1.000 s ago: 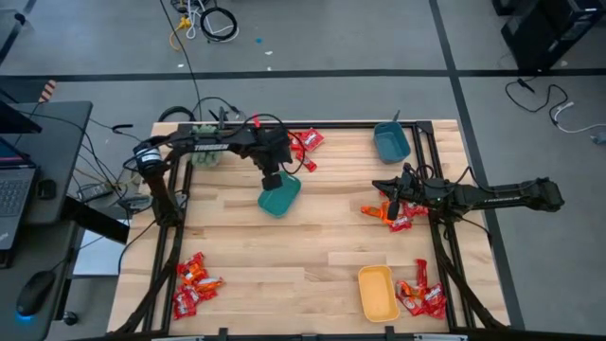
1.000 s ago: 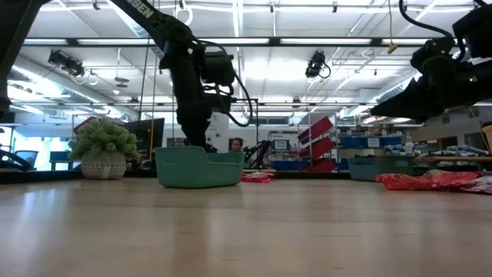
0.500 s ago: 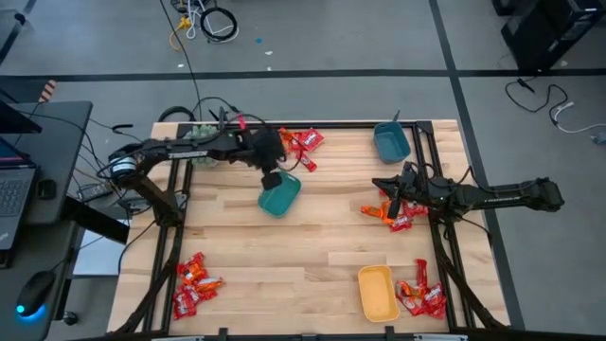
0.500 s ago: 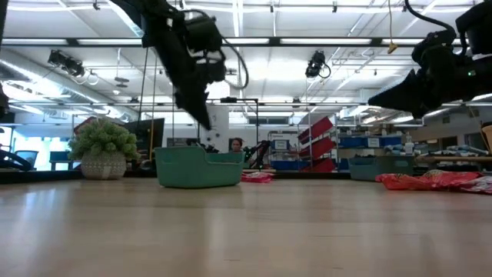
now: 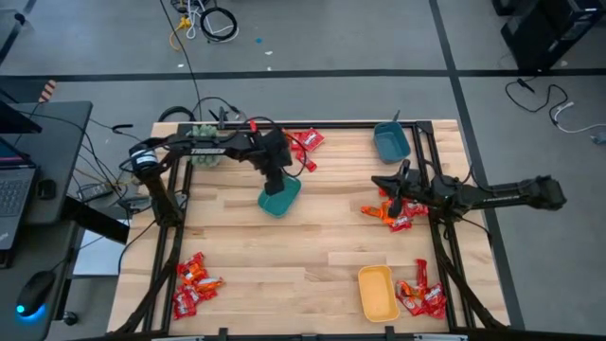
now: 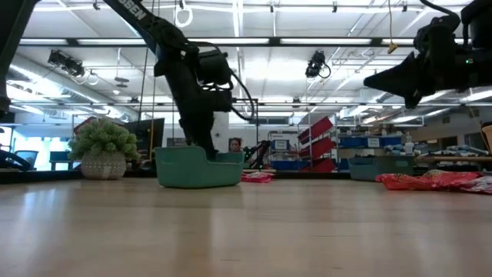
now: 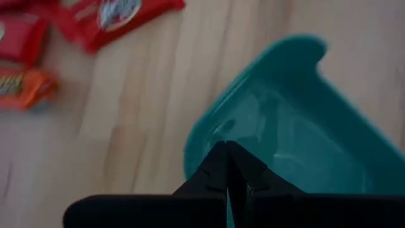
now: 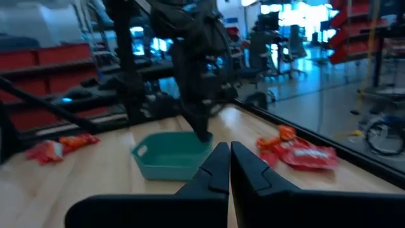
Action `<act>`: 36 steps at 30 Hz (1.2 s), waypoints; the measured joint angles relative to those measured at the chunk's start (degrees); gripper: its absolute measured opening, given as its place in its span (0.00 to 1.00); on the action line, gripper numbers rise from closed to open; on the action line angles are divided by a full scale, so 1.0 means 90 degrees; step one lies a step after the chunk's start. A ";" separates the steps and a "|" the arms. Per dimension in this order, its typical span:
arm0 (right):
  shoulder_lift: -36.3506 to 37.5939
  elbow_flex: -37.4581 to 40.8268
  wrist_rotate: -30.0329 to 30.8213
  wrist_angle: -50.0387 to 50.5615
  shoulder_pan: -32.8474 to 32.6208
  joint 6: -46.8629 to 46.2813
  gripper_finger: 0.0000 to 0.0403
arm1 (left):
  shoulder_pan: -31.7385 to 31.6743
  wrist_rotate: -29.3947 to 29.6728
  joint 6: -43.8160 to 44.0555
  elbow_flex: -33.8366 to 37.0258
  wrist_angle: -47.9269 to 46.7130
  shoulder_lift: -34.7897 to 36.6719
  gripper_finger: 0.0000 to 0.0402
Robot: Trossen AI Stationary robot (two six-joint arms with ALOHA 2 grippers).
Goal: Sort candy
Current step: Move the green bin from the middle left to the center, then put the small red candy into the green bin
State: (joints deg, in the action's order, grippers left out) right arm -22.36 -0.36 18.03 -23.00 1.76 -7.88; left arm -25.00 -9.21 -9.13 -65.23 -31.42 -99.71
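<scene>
place: industrial lab/workshop | evidence: ceiling strip lights (image 6: 254,40), red storage racks (image 6: 319,135), floor cables (image 5: 210,21)

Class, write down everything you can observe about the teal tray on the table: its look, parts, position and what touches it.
The teal tray is a small oblong bin of smooth, plastic-looking material with rounded corners, low walls and a lip-like handle at its end. It sits flat on the wooden table, slightly angled, and looks empty inside. The left gripper, fingers shut, reaches down at its rim; whether they touch is unclear. Red candy lies just beyond it, apart from the tray.
</scene>
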 joint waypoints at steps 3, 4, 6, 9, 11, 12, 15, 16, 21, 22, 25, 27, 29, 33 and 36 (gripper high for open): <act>-0.0276 0.0000 -0.0059 -0.0524 0.0000 0.0009 0.01 | -0.0001 0.0472 0.0179 0.0000 -0.0392 0.0116 0.00; -0.0372 0.0000 -0.0065 -0.0648 0.0000 0.0017 0.01 | -0.0001 0.0593 0.0215 0.0000 -0.0451 0.0157 0.00; -0.0599 0.0001 -0.0067 -0.0869 0.0000 0.0025 0.02 | -0.0004 0.0731 0.0360 0.0000 -0.0624 0.0205 0.00; -0.0916 -0.0058 -0.0069 -0.1021 0.0000 -0.0119 0.02 | -0.0003 0.0778 0.0643 0.0000 -0.0780 0.0208 0.00; -0.1174 -0.0226 -0.0071 -0.1040 0.0000 -0.0307 0.03 | 0.0031 0.0783 0.0708 0.0000 -0.0977 0.0244 0.00; -0.1323 -0.0313 -0.0071 -0.1038 0.0000 -0.0374 0.04 | 0.0061 0.0792 0.0710 0.0000 -0.1016 0.0284 0.00; -0.1925 -0.0659 0.0002 -0.1042 0.0001 -0.0432 0.06 | 0.0167 0.0804 0.0710 0.0002 -0.0953 0.0624 0.00; -0.2162 -0.0771 0.0031 -0.1013 0.0023 -0.0423 0.07 | 0.0198 0.0804 0.0710 0.0002 -0.0833 0.0778 0.00; -0.3467 -0.1532 0.0082 -0.1010 0.0264 -0.0440 0.15 | 0.0251 0.0782 0.0769 0.0533 0.0480 0.1670 0.00; -0.3748 -0.1702 0.0081 -0.1011 0.0307 -0.0440 0.17 | 0.0252 0.0747 0.0812 0.0728 0.0809 0.1842 0.00; -0.4570 -0.2252 0.0069 -0.0994 0.0433 -0.0444 0.25 | 0.0254 0.0615 0.0917 0.1442 0.2005 0.2380 0.00; -0.5077 -0.2643 0.0032 -0.1002 0.0536 -0.0461 0.30 | 0.0251 0.0499 0.0982 0.1917 0.2758 0.2714 0.00; -0.5558 -0.3036 0.0033 -0.0857 0.0636 -0.0466 0.36 | 0.0250 0.0295 0.1097 0.2360 0.3568 0.2984 0.00; -0.6438 -0.3786 0.0032 -0.0388 0.0878 -0.0497 0.45 | 0.0236 -0.0104 0.1212 0.3213 0.5100 0.3446 0.00; -0.7020 -0.4222 0.0033 -0.0196 0.1075 -0.0641 0.51 | 0.0176 -0.0355 0.1206 0.3670 0.5857 0.3634 0.00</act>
State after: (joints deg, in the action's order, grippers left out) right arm -85.53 -38.36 18.33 -24.77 11.43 -13.65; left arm -23.42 -12.40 1.72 -32.20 21.29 -67.01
